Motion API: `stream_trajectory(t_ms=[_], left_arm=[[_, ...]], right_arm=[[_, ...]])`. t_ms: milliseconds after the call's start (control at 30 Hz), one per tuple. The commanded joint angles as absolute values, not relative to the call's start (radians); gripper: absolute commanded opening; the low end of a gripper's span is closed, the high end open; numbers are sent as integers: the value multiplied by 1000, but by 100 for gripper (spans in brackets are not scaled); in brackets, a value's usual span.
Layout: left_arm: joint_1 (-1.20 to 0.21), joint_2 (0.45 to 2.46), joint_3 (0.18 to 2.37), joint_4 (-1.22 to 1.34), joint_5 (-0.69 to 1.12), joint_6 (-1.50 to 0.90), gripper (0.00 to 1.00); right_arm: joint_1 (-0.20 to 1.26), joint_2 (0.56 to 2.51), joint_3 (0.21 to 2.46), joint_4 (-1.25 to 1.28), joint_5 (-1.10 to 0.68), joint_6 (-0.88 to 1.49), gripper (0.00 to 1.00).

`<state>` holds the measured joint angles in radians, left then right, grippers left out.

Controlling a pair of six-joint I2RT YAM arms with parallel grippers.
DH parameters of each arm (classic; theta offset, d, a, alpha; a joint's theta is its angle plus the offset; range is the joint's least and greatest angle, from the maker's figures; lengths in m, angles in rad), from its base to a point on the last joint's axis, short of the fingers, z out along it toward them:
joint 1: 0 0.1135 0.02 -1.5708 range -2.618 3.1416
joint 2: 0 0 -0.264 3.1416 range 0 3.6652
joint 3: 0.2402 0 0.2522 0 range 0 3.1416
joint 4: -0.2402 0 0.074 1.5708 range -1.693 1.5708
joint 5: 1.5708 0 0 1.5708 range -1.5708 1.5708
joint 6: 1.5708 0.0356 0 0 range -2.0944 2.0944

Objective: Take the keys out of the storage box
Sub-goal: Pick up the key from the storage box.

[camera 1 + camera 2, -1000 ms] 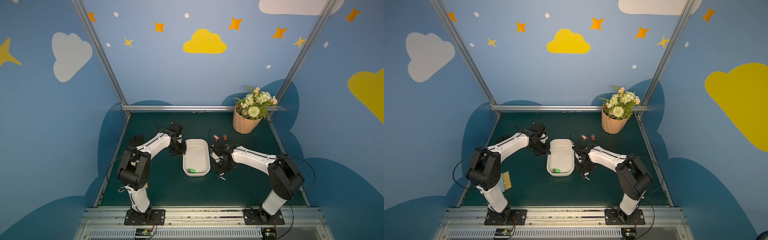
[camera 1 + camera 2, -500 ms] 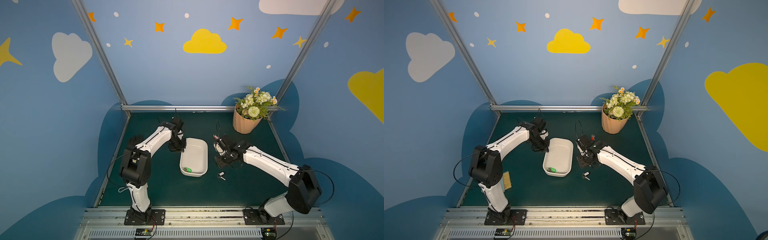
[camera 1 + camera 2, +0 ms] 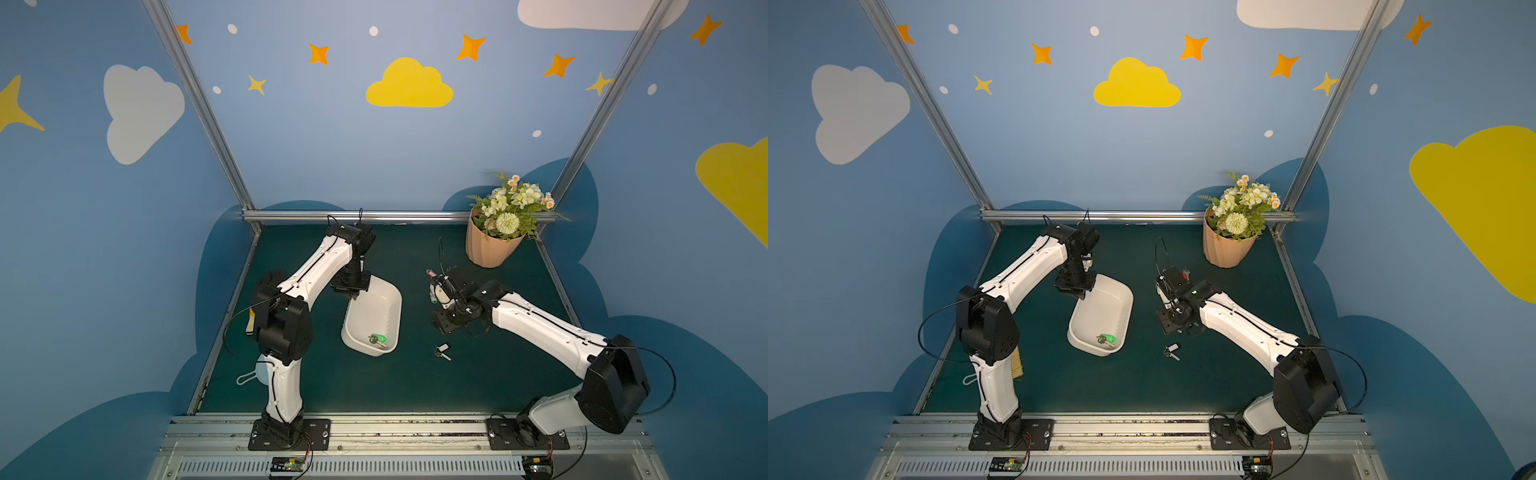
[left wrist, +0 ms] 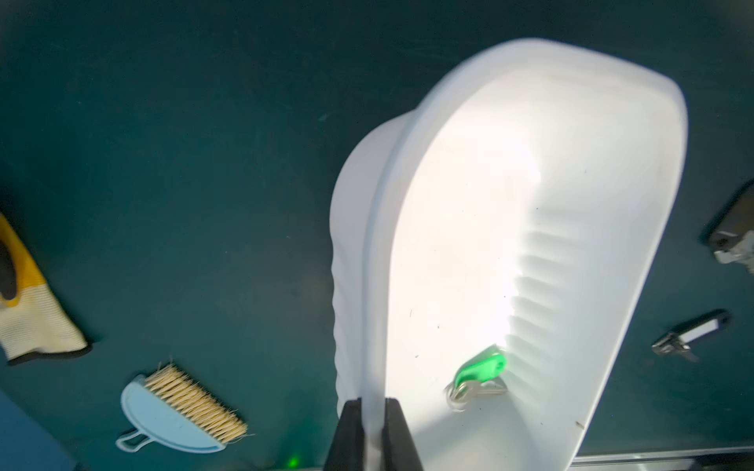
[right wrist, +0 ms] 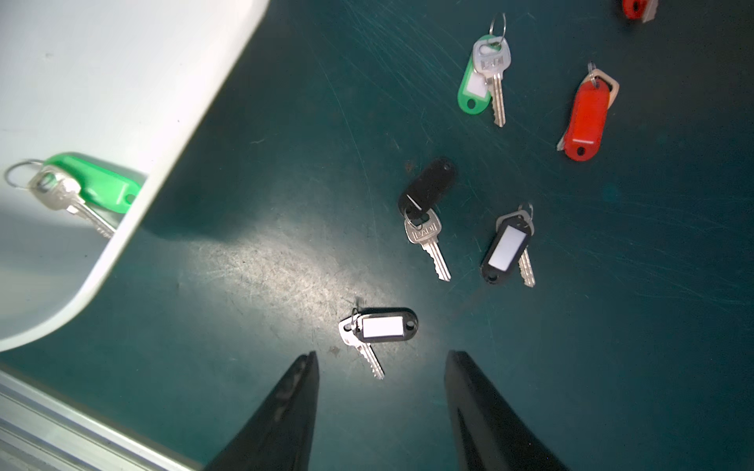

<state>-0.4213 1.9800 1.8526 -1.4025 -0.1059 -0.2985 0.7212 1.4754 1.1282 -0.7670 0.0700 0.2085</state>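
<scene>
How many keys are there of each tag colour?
Green-tag keys: 2 (one in the white box, one outside it)
Red-tag keys: 2 (one cut off at the picture's edge)
Black-tag keys: 3
Total: 7

The right gripper point(image 5: 381, 354) has its two black fingers point(image 5: 293, 412) apart, nothing between them. Just beyond the tips, a silver key on a black labelled tag point(image 5: 383, 328) lies on the dark green mat point(image 5: 245, 265). Farther lie two more black-tagged keys point(image 5: 428, 191) point(image 5: 508, 248), a green-tagged key point(image 5: 483, 77) and a red-tagged key point(image 5: 587, 118). The shallow white plastic tub point(image 5: 102, 61) holds another green-tagged key point(image 5: 94, 183).
</scene>
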Motion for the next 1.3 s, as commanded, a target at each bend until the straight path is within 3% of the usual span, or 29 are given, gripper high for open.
stream_trajectory(t_ms=[0, 433, 767, 1067, 1267], left_arm=[[-448, 2011, 1890, -1491, -198, -290, 3], [-519, 2023, 1986, -1459, -337, -314, 3], [-472, 1929, 1741, -1126, 12, -429, 3], [-453, 1912, 1563, -935, 119, -494, 3], [-451, 1878, 1457, -830, 139, -527, 25]], right_arm=[[716, 1483, 1116, -767, 62, 202, 56], [716, 1489, 1113, -747, 56, 219, 56], [721, 1448, 1107, -654, -29, 198, 56], [790, 1544, 1216, -689, -12, 64, 56], [859, 1681, 1362, -806, 66, -8, 54]])
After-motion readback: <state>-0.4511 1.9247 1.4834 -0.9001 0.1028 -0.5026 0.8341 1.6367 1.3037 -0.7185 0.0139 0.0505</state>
